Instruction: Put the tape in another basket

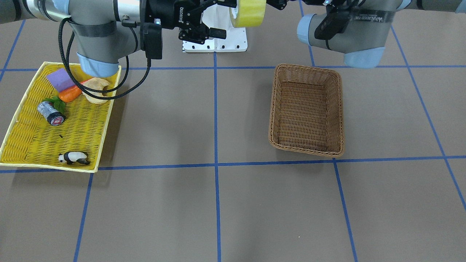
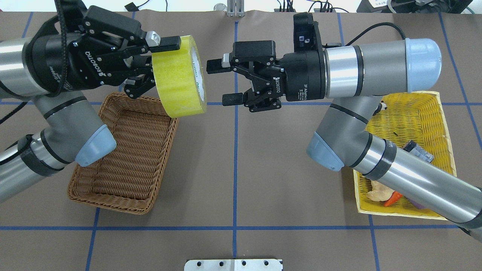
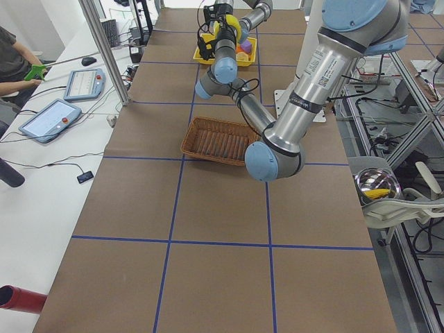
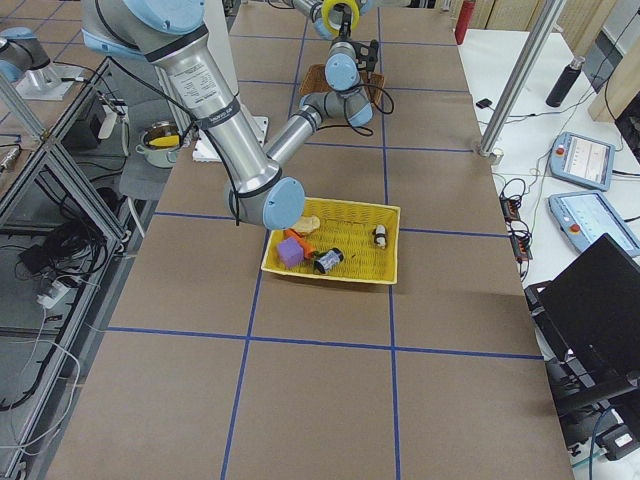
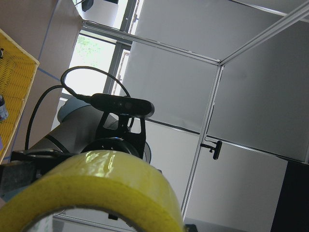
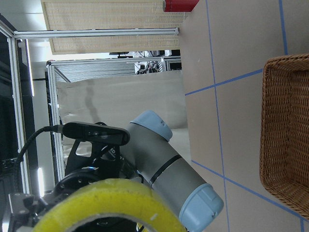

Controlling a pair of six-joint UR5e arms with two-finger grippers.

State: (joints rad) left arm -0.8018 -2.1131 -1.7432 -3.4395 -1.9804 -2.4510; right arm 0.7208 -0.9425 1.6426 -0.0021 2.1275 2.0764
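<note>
Carrying the tape across to the wicker basket

I read this from the overhead view, working down from the table (image 2: 263, 169); the basket (image 2: 113, 205) sits on the robot's left half and shows nothing inside, and the yellow tray (image 2: 414, 109) sits on the right half, partly under the right arm. The tape (image 2: 177, 81) is in neither; it hangs high in the air between the two, standing on edge, near the basket's inner far corner in that view, though the front camera puts it short of the basket, toward the middle of the table. The left gripper (image 2: 160, 64) has it; its fingers (image 2: 167, 39) are spread wide and clamped across the roll's yellow outer face. The right gripper (image 2: 220, 82) faces the roll's white core, apart from it, jaws wide and holding nothing. I judge the carry is in hand; next I would swing the left arm out over the basket's middle, lower the roll inside the rim, then let go; dropping it from this height risks a bounce out.
</note>
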